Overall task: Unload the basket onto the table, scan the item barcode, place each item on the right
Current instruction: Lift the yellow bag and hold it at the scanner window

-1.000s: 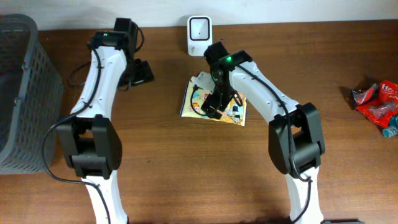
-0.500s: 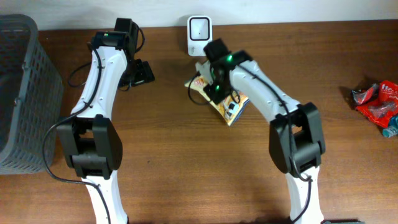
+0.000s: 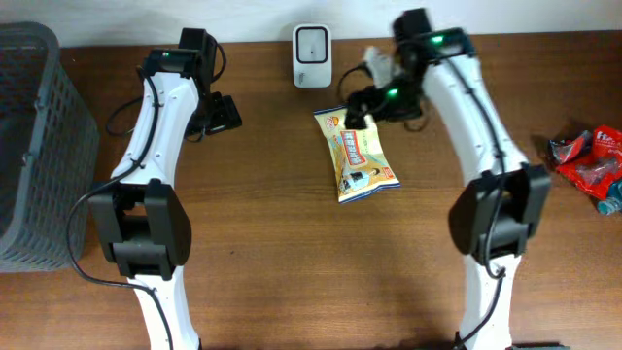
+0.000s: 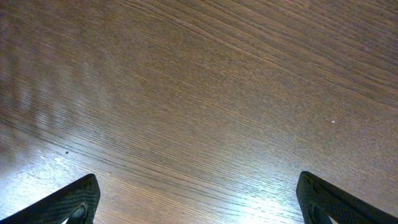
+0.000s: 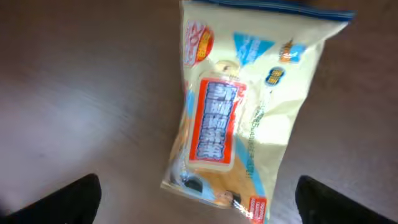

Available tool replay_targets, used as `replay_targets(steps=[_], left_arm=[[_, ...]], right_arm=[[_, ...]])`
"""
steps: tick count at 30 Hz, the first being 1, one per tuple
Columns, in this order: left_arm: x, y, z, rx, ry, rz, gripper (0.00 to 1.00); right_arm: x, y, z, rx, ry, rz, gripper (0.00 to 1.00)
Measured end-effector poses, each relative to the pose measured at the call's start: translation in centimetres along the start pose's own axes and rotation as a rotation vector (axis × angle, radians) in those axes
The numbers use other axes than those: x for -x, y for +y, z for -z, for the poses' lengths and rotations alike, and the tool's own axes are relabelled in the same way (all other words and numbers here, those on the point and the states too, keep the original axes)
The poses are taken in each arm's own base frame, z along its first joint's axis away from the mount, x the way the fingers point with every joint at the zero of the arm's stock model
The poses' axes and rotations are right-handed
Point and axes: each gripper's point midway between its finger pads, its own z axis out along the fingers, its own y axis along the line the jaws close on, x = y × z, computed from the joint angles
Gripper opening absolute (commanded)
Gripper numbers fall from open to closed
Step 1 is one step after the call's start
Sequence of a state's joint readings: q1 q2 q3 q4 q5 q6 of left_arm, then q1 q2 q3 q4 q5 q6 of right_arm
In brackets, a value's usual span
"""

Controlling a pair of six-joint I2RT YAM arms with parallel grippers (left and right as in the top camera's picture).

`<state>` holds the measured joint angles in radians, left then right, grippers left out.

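The item, a yellow snack packet (image 3: 361, 156) with a red label, lies flat and face up on the wooden table, just in front and to the right of the white barcode scanner (image 3: 311, 44). No barcode shows on its upper face. My right gripper (image 3: 356, 104) hovers over the packet's far end, open and holding nothing. In the right wrist view the packet (image 5: 242, 112) lies below and between the wide-apart fingers of the right gripper (image 5: 202, 202), blurred by motion. My left gripper (image 3: 220, 114) hangs open left of the scanner; the left wrist view shows only bare wood under the left gripper (image 4: 199, 202).
A grey mesh basket (image 3: 39, 146) stands at the left edge. Red snack packets (image 3: 591, 160) lie at the far right edge. A black cable (image 3: 121, 117) loops beside the left arm.
My right gripper has let go of the packet, which now lies flat further right. The right arm has swung back and to the right. The left arm has not moved.
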<state>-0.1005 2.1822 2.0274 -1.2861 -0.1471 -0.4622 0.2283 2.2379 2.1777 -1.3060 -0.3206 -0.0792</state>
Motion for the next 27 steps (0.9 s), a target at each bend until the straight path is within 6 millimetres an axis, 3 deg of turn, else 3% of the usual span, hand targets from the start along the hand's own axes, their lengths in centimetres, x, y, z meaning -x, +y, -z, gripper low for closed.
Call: replay_targets(steps=[1, 3, 6, 7, 8, 10, 14, 17, 18, 20, 23, 27], left_arm=[[0.0, 0.0, 0.0, 0.0, 0.001, 0.0, 0.99], [-0.1, 0.0, 0.0, 0.001, 0.002, 0.0, 0.99], [0.0, 0.0, 0.0, 0.0, 0.001, 0.0, 0.99], [-0.1, 0.0, 0.0, 0.0, 0.002, -0.001, 0.99], [0.0, 0.0, 0.0, 0.0, 0.0, -0.001, 0.99], [0.0, 0.0, 0.0, 0.0, 0.0, -0.001, 0.99], [0.0, 0.0, 0.0, 0.0, 0.0, -0.001, 0.99], [0.0, 0.0, 0.0, 0.0, 0.001, -0.001, 0.99], [-0.1, 0.0, 0.0, 0.0, 0.001, -0.001, 0.99], [0.0, 0.0, 0.0, 0.0, 0.001, -0.001, 0.99], [0.0, 0.0, 0.0, 0.0, 0.0, -0.001, 0.99], [0.0, 0.0, 0.0, 0.0, 0.0, -0.001, 0.99]], right_arm=[[0.0, 0.5, -1.4, -0.091, 0.012, 0.002, 0.99], [-0.6, -0.7, -5.2, -0.257, 0.038, -0.032, 0.99], [-2.0, -3.0, -9.9, -0.317, 0.039, -0.115, 0.95], [-2.2, -3.2, -10.6, -0.314, 0.035, -0.126, 0.86], [-2.7, -3.4, -11.6, -0.308, 0.039, -0.13, 0.47], [-2.5, -3.5, -11.9, -0.304, 0.01, -0.138, 0.04], [-1.6, -2.6, -10.8, -0.271, -0.03, -0.141, 0.04], [-1.2, 1.6, -10.0, 0.074, 0.017, -0.168, 0.04], [-0.1, 3.8, -8.8, 0.259, -0.002, -0.174, 0.04], [1.3, 7.3, -4.1, 0.667, -0.025, -0.21, 0.04], [1.8, 8.9, 1.3, 1.026, -0.024, -0.259, 0.04], [1.8, 9.9, 3.0, 1.142, 0.008, -0.289, 0.04]])
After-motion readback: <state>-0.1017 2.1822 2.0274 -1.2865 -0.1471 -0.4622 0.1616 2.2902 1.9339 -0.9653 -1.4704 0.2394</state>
